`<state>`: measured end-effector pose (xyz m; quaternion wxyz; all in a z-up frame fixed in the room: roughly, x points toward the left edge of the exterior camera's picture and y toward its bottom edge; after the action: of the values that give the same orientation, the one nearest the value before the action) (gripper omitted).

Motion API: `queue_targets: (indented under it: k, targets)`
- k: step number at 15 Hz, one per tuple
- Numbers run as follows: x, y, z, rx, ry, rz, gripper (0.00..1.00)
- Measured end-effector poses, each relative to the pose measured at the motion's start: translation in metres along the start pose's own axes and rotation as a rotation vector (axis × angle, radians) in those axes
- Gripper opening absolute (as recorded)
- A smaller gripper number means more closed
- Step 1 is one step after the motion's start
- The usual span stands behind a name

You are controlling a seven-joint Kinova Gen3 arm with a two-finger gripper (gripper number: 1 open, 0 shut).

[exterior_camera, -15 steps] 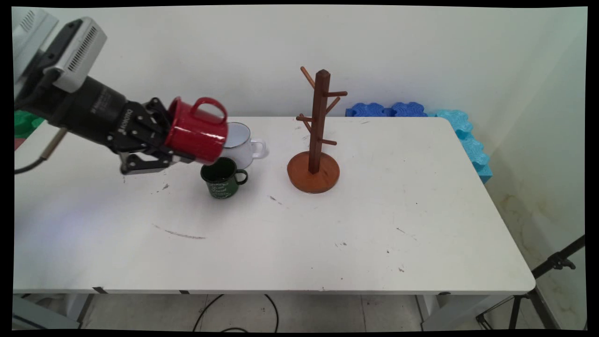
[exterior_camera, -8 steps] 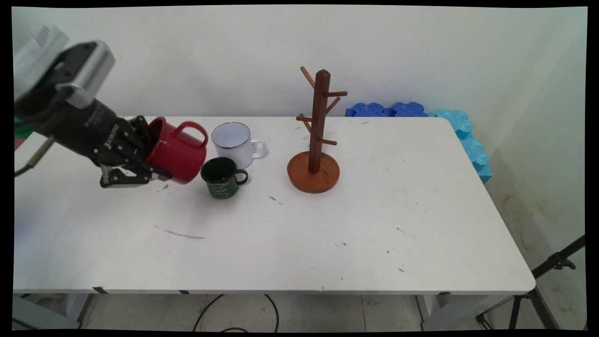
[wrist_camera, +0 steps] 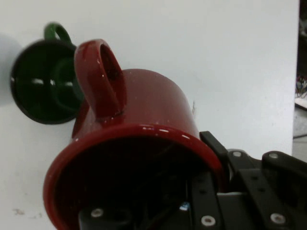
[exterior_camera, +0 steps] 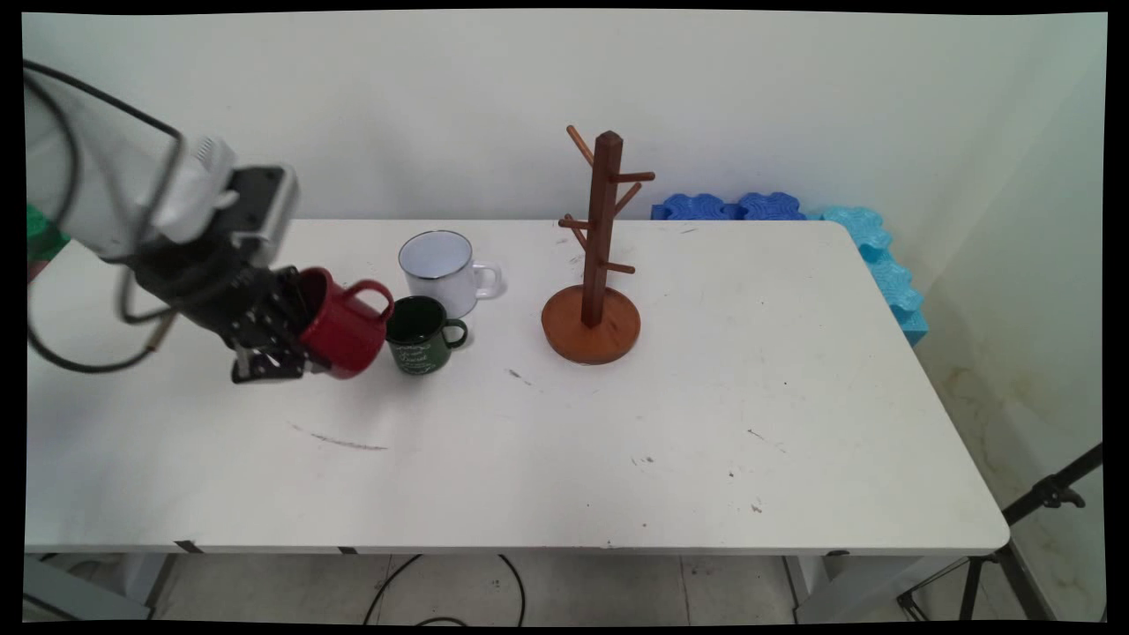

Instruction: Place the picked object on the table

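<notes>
The gripper (exterior_camera: 295, 353) pinches the red mug (exterior_camera: 344, 324) by its rim, one finger inside the mouth and one outside along the wall. The mug lies tilted on its side, low over the tabletop (exterior_camera: 547, 441), handle up, base towards the green mug (exterior_camera: 418, 333) just beside it. A white mug (exterior_camera: 444, 271) stands right behind the green one. The wooden mug tree (exterior_camera: 596, 256) stands well apart to the right, its pegs bare.
</notes>
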<state>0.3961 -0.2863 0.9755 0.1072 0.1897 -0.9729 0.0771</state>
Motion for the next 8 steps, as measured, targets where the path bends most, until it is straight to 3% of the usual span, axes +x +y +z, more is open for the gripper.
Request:
queue_targets:
  k: [4,8]
  targets:
    - [0.017,0.0,0.032,-0.023,-0.075,-0.056,0.0]
    - [0.037,0.003,0.053,-0.043,-0.114,-0.081,0.0]
